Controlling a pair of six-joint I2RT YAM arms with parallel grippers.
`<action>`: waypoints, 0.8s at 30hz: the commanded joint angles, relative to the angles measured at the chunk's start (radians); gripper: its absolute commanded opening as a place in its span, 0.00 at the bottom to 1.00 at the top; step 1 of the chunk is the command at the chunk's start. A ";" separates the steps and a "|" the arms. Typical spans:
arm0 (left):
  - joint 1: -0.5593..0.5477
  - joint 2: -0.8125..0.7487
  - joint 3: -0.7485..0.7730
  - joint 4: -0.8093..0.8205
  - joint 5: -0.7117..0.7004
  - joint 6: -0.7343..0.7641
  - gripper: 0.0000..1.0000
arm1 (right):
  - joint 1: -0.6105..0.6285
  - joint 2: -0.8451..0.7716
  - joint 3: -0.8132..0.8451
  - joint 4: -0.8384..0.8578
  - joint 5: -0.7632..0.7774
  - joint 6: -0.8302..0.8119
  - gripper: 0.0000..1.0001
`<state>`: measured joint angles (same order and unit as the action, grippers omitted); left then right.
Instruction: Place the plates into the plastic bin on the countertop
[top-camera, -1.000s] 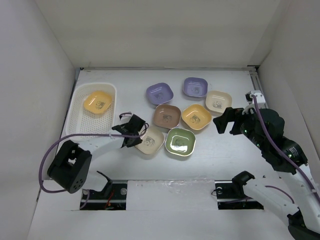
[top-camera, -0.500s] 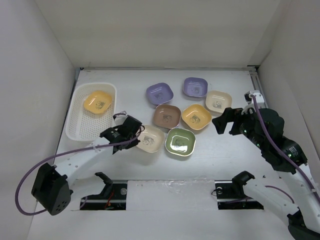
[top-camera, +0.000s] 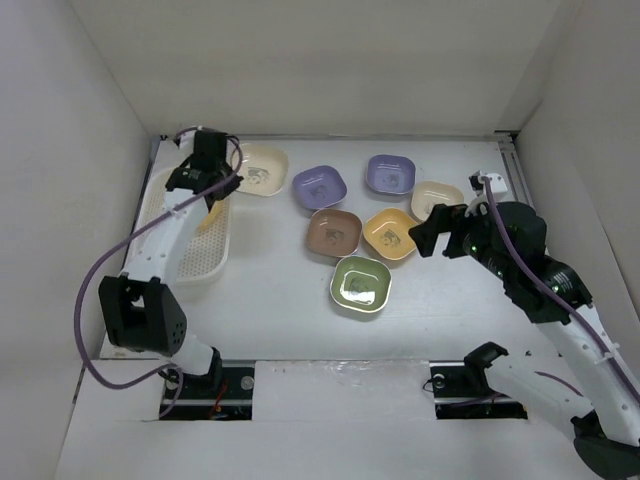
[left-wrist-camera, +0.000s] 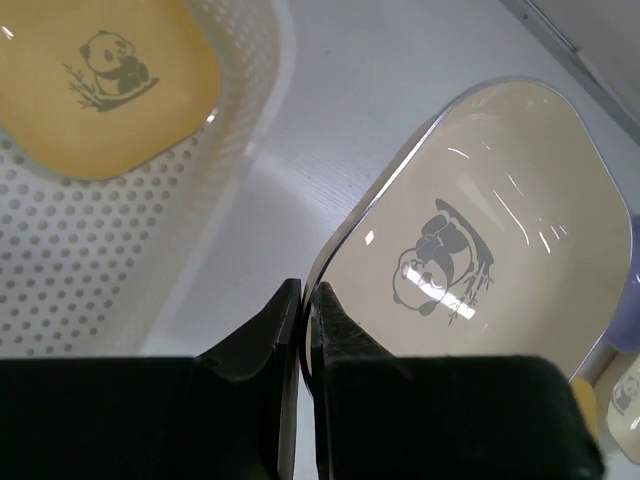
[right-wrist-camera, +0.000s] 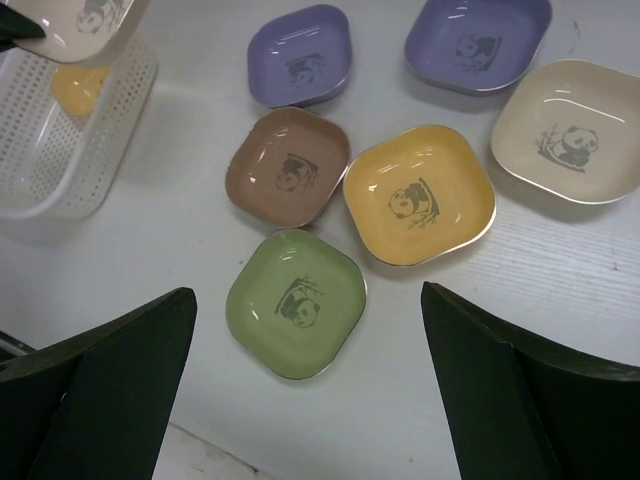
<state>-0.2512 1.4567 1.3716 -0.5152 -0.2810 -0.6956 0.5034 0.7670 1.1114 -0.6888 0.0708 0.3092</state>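
left fingers (left-wrist-camera: 255, 335) pinched on cream plate (left-wrist-camera: 480, 220) rim beside bin (left-wrist-camera: 100, 260); right fingers (right-wrist-camera: 100, 390) wide apart, empty

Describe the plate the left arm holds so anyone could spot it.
Find the white bin at far left. Beside its far corner, a cream plate is pinched by its rim in the left fingers; the other cream plate lies flat.
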 joint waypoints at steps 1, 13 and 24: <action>0.166 0.048 0.093 0.041 0.168 0.090 0.00 | 0.001 0.026 -0.013 0.107 -0.077 0.001 1.00; 0.447 0.071 -0.026 0.047 0.134 0.009 0.00 | 0.001 0.046 -0.087 0.189 -0.166 0.010 1.00; 0.448 -0.085 -0.249 0.159 -0.001 -0.493 0.00 | 0.011 0.057 -0.105 0.219 -0.203 0.028 1.00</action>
<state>0.1917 1.4250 1.1248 -0.4416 -0.2199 -1.0080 0.5053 0.8284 1.0122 -0.5404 -0.1055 0.3191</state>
